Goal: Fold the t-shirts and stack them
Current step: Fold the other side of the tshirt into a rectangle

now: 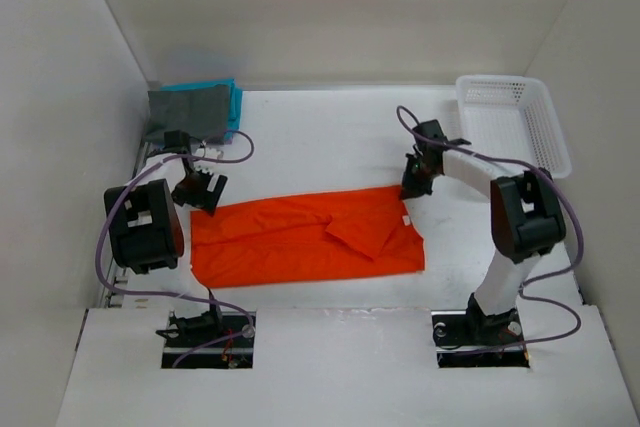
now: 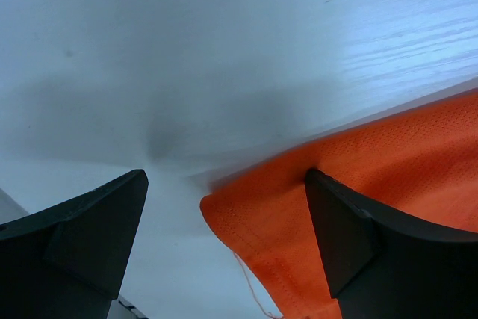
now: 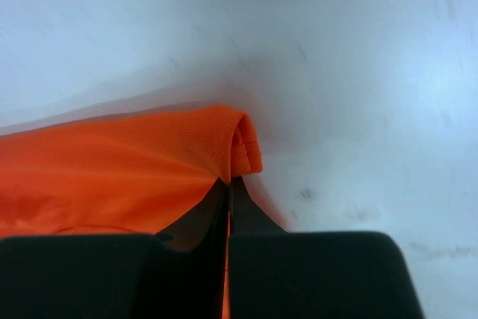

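Note:
The orange t-shirt lies spread flat on the table, partly folded, with a flap turned over near its middle. My left gripper is open at the shirt's far left corner. In the left wrist view that corner sits between the spread fingers of the left gripper, ungripped. My right gripper is shut on the far right corner. The right wrist view shows the right gripper pinching the bunched orange hem. A folded dark grey t-shirt lies on a teal one at the back left.
A white mesh basket stands at the back right. White walls close in the table on the left, back and right. The folded stack sits just behind the left arm.

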Robot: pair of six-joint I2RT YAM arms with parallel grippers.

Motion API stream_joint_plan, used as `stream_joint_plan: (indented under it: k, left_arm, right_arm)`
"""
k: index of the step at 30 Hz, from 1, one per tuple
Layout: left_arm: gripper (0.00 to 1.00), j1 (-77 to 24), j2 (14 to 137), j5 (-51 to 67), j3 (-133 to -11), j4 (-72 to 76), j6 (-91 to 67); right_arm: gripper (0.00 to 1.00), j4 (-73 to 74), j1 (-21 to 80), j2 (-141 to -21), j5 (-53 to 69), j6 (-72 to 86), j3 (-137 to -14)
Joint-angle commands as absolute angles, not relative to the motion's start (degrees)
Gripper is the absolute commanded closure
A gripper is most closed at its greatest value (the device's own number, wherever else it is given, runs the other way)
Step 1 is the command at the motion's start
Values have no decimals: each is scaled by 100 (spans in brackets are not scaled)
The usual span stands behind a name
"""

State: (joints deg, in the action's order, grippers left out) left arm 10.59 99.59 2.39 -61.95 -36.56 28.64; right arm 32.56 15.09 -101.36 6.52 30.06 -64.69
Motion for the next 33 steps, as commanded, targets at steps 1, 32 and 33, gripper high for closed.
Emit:
stream_joint_plan:
  k: [1,32,33]
  left_arm:
    - [12,1287,9809,-140,-6363,-3726,2865]
    - [10,954,9906,79,-6126,-3595,2558]
    - [10,954,9888,79,-6109,-3577,2566]
  right_arm:
    - [99,3532,1542,-10965,519,2541,-7975]
    - [33,2848,1420,-9632,-352,3594,-6452]
    - [36,2839,1402,-9711,-282,3647,-6451]
